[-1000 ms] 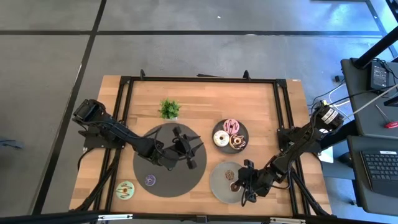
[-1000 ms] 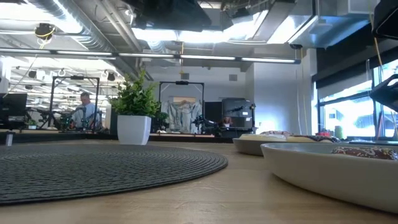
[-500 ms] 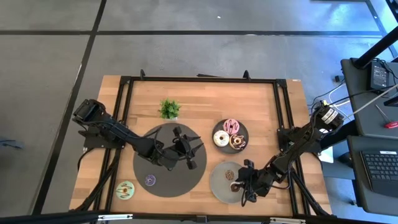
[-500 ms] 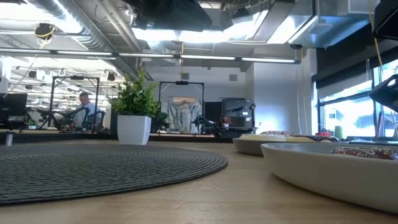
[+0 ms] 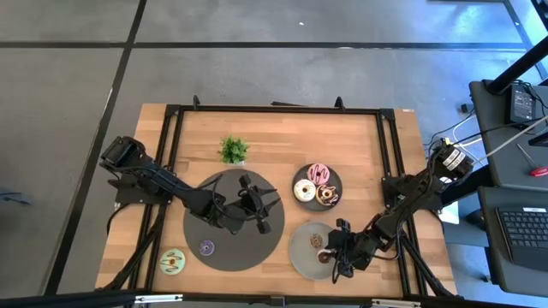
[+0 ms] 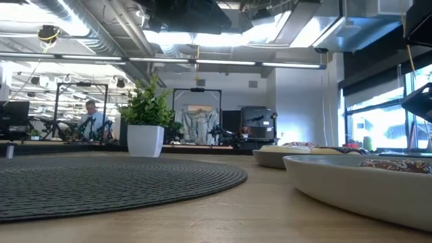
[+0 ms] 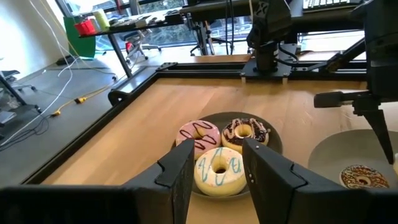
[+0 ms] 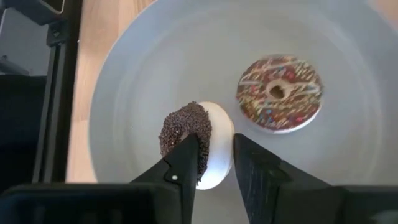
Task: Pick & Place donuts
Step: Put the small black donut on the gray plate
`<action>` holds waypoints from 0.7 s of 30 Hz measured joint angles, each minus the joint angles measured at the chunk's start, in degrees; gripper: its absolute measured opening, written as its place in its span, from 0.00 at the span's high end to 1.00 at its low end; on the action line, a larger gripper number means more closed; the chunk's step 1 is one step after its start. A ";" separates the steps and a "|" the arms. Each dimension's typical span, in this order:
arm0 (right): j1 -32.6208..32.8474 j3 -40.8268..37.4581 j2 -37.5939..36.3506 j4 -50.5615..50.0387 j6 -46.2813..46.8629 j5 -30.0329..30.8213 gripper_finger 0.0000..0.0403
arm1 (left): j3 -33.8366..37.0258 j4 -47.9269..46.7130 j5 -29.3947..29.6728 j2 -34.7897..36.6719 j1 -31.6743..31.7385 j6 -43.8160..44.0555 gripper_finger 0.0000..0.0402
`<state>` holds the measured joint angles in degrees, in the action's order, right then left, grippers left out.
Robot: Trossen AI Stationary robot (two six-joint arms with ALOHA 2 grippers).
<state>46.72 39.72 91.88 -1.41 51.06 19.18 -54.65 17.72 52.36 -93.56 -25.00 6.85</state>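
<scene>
Only our right wrist view shows the right gripper (image 8: 214,163) jaws pinching a sprinkle-crusted donut (image 8: 196,140); left gripper (image 7: 217,168) jaws spread.

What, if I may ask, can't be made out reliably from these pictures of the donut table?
- Right pincer: whether it grips the dark-sprinkled donut or only hovers; its fingers cover the donut's lower edge in the right wrist view.
- High view: the right arm partly hides that donut.
- Low view: donuts on the near plate are mostly hidden by its rim.
- Purple donut: too small for detail.
- Left pincer: how high it sits above the mat.
</scene>
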 joint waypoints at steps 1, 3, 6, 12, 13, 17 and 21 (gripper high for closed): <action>0.00 0.00 0.00 -0.06 0.53 -0.61 0.74 | 0.00 -0.01 0.00 0.00 -0.02 0.00 0.67; 0.00 0.00 0.00 -0.39 1.27 -1.31 0.74 | 0.00 -0.01 0.00 0.00 -0.02 -0.07 0.67; -0.02 0.00 -0.02 -0.39 1.21 -1.29 0.74 | 0.00 0.01 0.01 0.00 0.00 -0.09 0.67; -0.04 0.00 -0.02 -0.48 1.30 -1.01 0.74 | 0.00 0.01 0.00 -0.02 0.00 -0.09 0.68; -0.04 0.00 -0.02 -0.48 1.30 -0.97 0.74 | 0.00 0.01 0.02 -0.02 -0.02 -0.07 0.68; -0.04 0.00 -0.02 -0.48 1.36 -0.83 0.74 | 0.00 0.01 0.02 -0.02 0.00 -0.09 0.68; -0.04 0.00 -0.02 -0.50 1.30 -0.81 0.74 | 0.00 0.01 0.02 -0.02 -0.02 -0.07 0.68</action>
<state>46.68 39.72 91.85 -1.91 52.36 18.37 -54.65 17.74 52.38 -93.58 -25.02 6.79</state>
